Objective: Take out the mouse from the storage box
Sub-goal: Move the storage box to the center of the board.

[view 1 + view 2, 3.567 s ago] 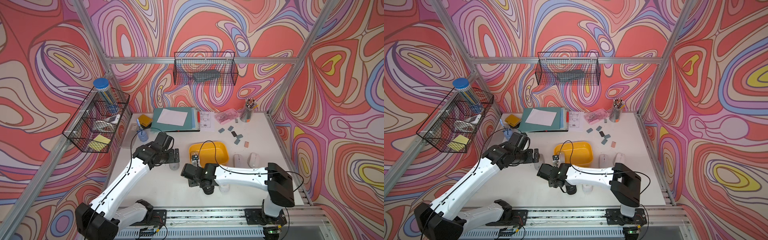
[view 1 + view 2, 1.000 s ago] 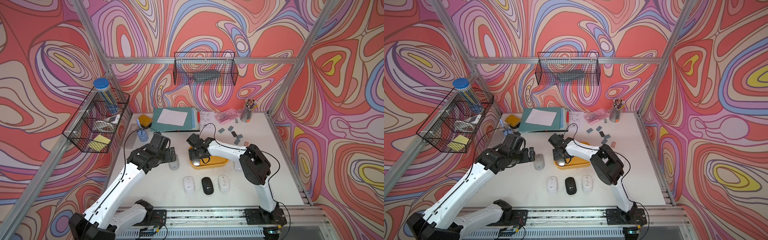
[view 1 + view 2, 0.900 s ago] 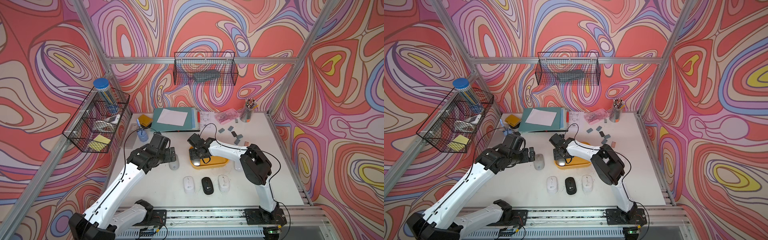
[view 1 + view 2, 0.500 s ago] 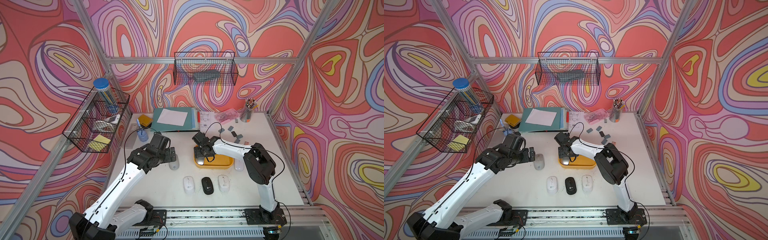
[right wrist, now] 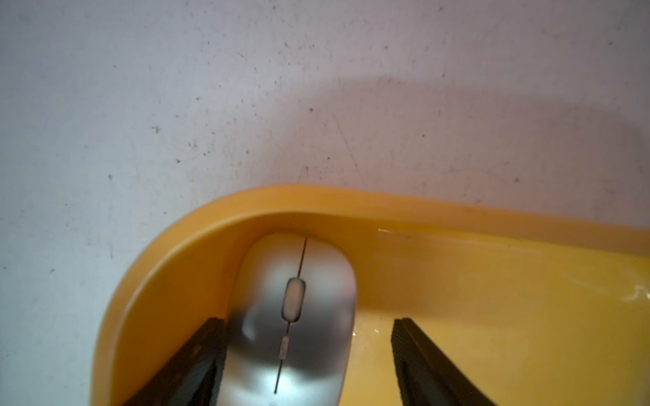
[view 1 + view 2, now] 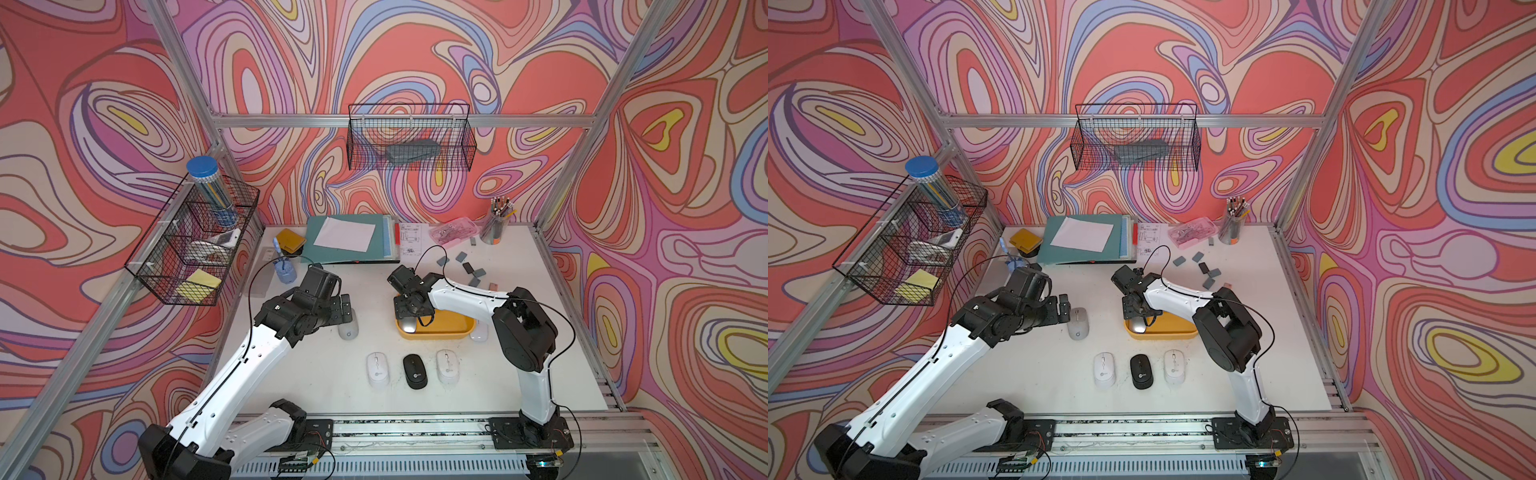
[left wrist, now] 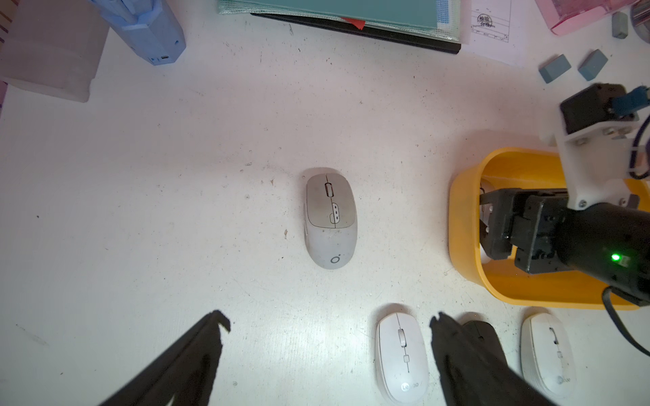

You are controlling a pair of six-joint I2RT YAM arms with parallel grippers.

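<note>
My right fingers [image 5: 197, 362] stand apart with the silver oval plastic mouse [image 5: 292, 316] between them, one touching its flank, in a corner of the shallow yellow plastic storage box [image 5: 316, 200], so I should centre, squeeze evenly and lift straight, while my left fingers [image 7: 197, 355] are spread wide and empty.

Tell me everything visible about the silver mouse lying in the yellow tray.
The silver computer mouse is a smooth, glossy oval shell, metallic-looking, with a centre seam, a pale scroll wheel and a small button behind it. It lies flat, top up, in a rounded corner of the shallow yellow plastic tray, its nose at the wall. The right tool straddles it, open: one black finger appears to touch its side, the other stands apart.
</note>
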